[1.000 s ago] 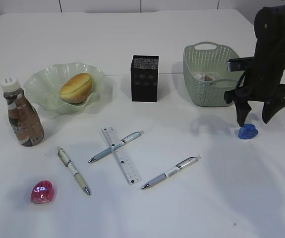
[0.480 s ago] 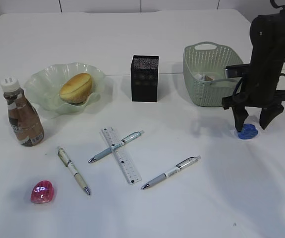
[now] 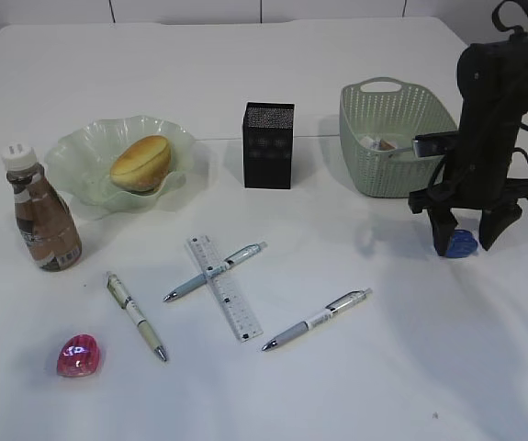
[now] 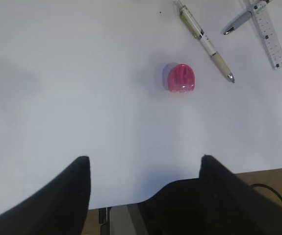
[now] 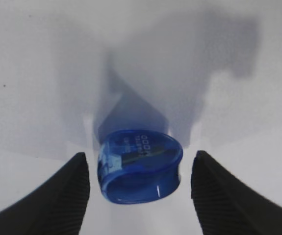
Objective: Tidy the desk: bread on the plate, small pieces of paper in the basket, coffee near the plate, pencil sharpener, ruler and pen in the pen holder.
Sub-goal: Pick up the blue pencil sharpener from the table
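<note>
The bench [image 3: 245, 55] is a broad, plain white top; behind its far edge runs a pale wall with dark vertical seams.

At the left the bread [image 3: 140, 162] lies in the ruffled green plate [image 3: 75, 156], and the coffee [image 3: 43, 220] stands upright just in front of the plate's left side. The black mesh pen holder [image 3: 268, 145] stands upright mid-bench, and the basket [image 3: 383, 138] sits to its right with small scraps inside. In the foreground the clear ruler [image 3: 225, 287] lies flat with a grey pen [image 3: 215, 271] crossing over it; a cream pen [image 3: 136, 314] lies to the left and another grey pen [image 3: 317, 319] to the right, both apart from the ruler. A pink pencil sharpener [image 3: 78, 356] rests near the front left.

The right arm drops steeply just beside the basket's right front, its right pincer [image 3: 464, 241] pointing down with jaws wide, straddling a blue pencil sharpener [image 5: 140, 165] on the bench; a gap shows on each side.

The left pincer [image 4: 145, 169] hangs spread wide and empty over the front edge, well short of the pink sharpener.
</note>
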### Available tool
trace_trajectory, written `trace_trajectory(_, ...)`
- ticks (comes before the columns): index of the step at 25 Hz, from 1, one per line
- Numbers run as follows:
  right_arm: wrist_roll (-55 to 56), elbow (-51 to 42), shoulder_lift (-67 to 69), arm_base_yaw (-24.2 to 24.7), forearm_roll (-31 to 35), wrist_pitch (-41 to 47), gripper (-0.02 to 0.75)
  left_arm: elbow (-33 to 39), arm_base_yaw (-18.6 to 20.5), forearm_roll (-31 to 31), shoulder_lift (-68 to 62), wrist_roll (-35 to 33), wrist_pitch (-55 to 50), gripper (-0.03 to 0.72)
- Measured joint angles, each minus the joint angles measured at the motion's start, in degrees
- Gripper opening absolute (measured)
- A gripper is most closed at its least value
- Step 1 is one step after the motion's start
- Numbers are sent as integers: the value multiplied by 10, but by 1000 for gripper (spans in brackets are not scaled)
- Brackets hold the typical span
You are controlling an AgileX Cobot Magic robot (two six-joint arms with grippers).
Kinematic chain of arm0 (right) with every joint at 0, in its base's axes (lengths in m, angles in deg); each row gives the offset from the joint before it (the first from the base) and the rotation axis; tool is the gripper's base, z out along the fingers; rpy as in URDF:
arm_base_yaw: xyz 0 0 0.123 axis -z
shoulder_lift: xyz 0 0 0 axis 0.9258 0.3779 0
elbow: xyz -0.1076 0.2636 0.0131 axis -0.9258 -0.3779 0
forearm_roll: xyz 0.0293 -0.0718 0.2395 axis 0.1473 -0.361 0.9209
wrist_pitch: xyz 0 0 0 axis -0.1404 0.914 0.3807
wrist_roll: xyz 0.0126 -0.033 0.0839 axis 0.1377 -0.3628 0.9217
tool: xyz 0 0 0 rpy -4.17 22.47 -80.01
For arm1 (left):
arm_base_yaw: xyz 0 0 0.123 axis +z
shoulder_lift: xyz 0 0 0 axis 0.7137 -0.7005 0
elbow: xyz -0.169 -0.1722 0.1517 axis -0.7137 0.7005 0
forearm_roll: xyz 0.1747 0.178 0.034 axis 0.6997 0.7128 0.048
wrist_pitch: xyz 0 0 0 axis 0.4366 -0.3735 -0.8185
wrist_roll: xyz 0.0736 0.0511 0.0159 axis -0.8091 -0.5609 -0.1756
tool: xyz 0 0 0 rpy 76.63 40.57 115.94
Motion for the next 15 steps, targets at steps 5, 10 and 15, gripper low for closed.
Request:
trace_trajectory(5,0,0,6,1,1,0,512,0,0,0,0,0,0,489)
trace_trajectory(10,0,0,8,1,1,-1,512,0,0,0,0,0,0,489)
trace_trajectory(15,0,0,8,1,2,-1,511,0,0,0,0,0,0,489)
